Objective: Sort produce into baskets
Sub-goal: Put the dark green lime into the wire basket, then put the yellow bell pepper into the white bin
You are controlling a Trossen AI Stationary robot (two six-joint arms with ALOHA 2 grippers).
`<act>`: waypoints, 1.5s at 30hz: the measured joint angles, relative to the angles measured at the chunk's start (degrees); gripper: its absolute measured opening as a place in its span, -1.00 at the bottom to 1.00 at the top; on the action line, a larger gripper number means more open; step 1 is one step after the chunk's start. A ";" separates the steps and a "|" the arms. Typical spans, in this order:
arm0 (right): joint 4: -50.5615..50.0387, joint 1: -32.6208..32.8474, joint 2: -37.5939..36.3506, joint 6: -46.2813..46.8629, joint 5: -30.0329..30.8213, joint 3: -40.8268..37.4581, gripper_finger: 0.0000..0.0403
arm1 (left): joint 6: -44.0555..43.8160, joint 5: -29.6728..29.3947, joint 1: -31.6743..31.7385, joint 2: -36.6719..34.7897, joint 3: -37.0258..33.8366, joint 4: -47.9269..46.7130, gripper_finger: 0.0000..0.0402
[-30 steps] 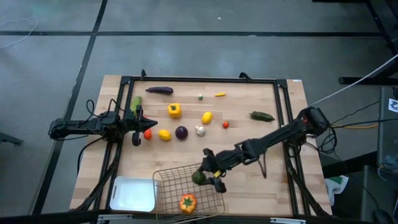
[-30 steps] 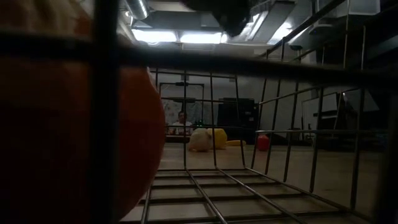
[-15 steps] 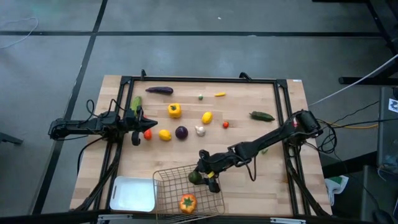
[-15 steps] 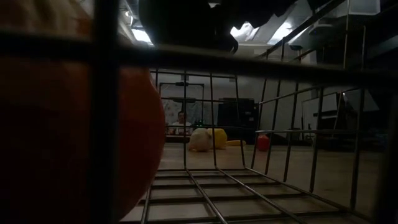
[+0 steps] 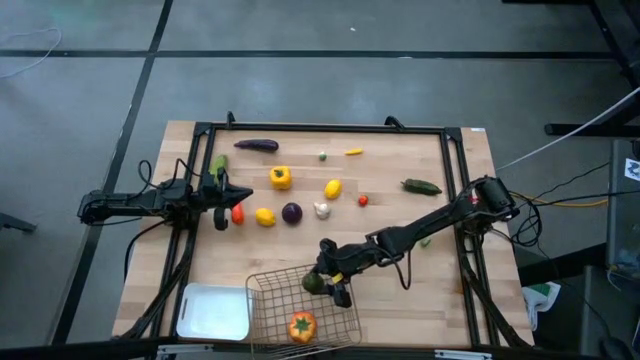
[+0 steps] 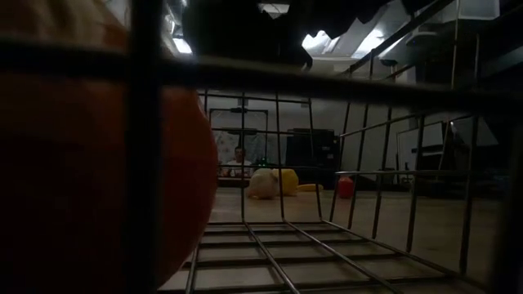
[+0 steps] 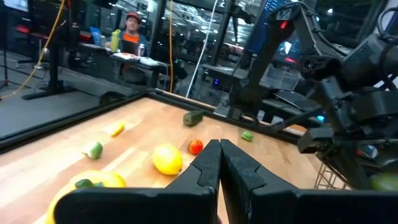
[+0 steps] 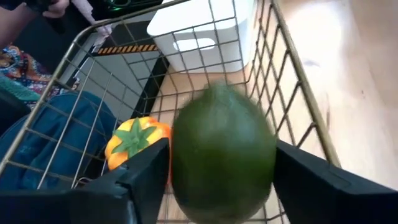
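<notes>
you're early in the sort: only an orange pepper [image 5: 301, 325] lies in the wire basket [image 5: 270, 285], while your right gripper [image 5: 322, 283] pinches a round green fruit [image 8: 222, 152] above it. the white tray [image 5: 213, 312] holds nothing, roughly ten pieces remain on the table [image 5: 400, 230], and the left gripper [image 7: 219, 162] waits pressed together near the red piece [image 5: 238, 215].

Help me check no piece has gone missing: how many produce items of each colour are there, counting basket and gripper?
Purple: 2, eggplant, onion
Yellow: 4, yellow pepper, lemon, lemon, small chili
Green: 5, cucumber, long pepper, two small pieces, round fruit in the right gripper over the wire basket
Red: 2, small pieces
White: 1, garlic
Orange: 1, orange pepper in the basket
Total: 15
</notes>
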 joint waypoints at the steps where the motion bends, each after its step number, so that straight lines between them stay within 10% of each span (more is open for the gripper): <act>1: 0.04 0.00 0.00 -0.02 0.33 0.02 0.37 | 0.00 -0.03 0.01 0.00 0.00 0.00 -0.97; 17: -0.55 -2.23 -1.35 -1.92 0.59 0.04 0.57 | -1.18 -2.55 0.00 0.00 0.00 0.35 -0.93; 33: -1.49 -6.37 -10.67 -2.14 -0.28 0.04 0.56 | -1.48 -10.04 0.01 0.04 0.07 8.23 0.14; 45: -13.54 -14.87 -19.09 -2.16 -2.83 0.04 0.56 | 1.45 -10.03 0.01 5.06 0.07 20.89 0.34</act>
